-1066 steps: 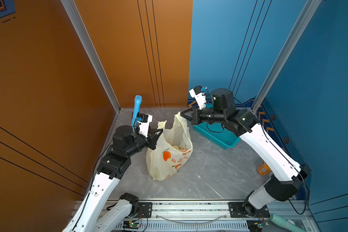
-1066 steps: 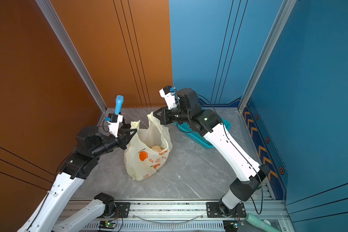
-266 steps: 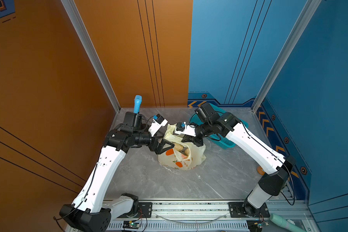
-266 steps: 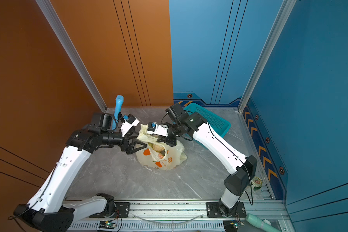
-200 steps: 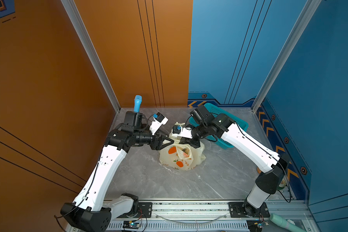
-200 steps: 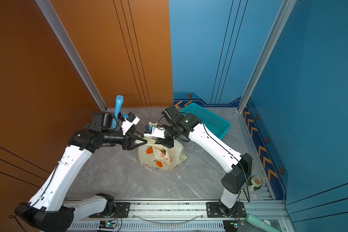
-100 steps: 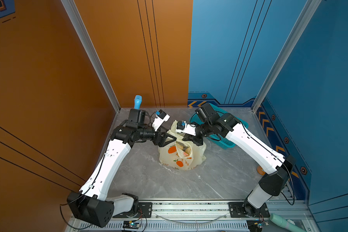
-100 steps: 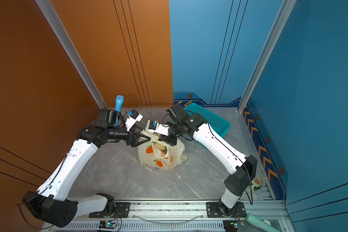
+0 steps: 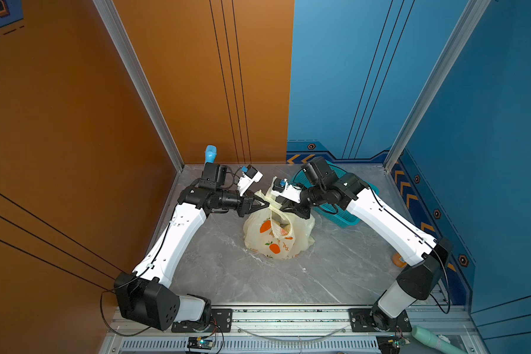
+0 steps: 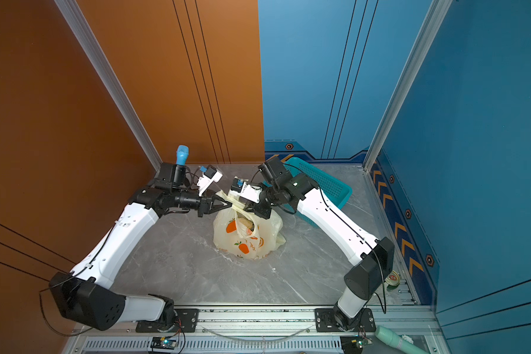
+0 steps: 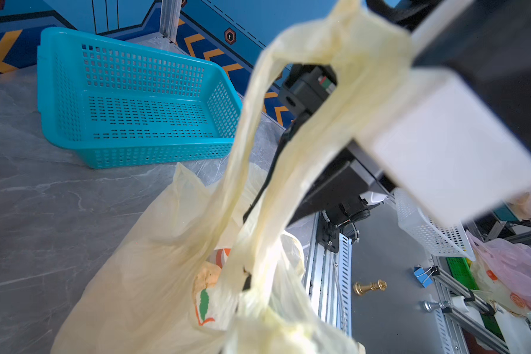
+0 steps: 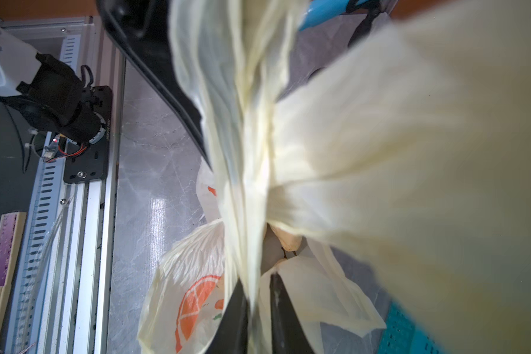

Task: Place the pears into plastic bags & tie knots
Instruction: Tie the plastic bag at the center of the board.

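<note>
Left gripper point(image 9: 262, 204), wide apart half a second ago, is now clamped on a handle point(image 9: 269, 200) of the bag point(image 9: 276, 242). Right gripper point(image 12: 256, 279) jaws sit slightly apart around plastic, can't tell if gripping. Looks like a handover. Bag sits mid-table point(image 9: 227, 269), pears point(image 10: 246, 223) inside, knot not tied.

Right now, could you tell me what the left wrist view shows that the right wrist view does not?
Only the left wrist view: the teal basket's whole empty inside, and a gold chess piece lying off the table. Only the right wrist view: a pale pear inside the bag, and a purple-and-wood strip. Both: that pale-yellow bag with orange print, straps drawn up, on the grey table.
</note>
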Robot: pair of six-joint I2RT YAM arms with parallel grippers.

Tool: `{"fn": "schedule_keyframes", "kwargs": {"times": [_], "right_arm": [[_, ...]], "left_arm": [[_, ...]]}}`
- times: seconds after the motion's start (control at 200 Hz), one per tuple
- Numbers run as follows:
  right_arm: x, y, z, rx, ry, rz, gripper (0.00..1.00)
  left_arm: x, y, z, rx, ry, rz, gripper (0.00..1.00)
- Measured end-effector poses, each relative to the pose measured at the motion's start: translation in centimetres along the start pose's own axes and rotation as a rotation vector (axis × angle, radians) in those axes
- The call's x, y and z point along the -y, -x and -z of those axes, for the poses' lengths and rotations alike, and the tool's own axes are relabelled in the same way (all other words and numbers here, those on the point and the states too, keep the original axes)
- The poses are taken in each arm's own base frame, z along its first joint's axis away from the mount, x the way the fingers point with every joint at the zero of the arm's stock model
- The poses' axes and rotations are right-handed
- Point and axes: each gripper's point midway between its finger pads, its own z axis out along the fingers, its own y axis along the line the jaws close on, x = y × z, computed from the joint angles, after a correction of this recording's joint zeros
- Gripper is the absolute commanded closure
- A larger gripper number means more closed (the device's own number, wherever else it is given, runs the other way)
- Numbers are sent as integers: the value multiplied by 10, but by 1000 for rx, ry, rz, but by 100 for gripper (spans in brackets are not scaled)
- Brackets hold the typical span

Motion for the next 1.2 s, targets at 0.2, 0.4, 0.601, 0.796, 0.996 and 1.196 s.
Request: {"fn": "schedule_keyframes", "kwargs": {"times": [0.2,0.4,0.601,0.796,0.996,1.196], "right_arm": [[30,25,40,193,-94,-262,37],[25,75,56,398,-12,-419,30],[22,95,45,424,53,-450,79],[26,97,43,422,55,-460,100],[25,106,53,447,49,-444,100],[24,107,67,455,17,-443,100]], "left_arm": [[-3,4,3,17,7,-4,98],[-3,4,3,18,4,-2,98],[-2,4,3,18,3,5,97],[-7,6,2,24,23,17,77],[-19,5,-5,20,26,54,76],[-30,-7,-16,-11,15,107,92]]}}
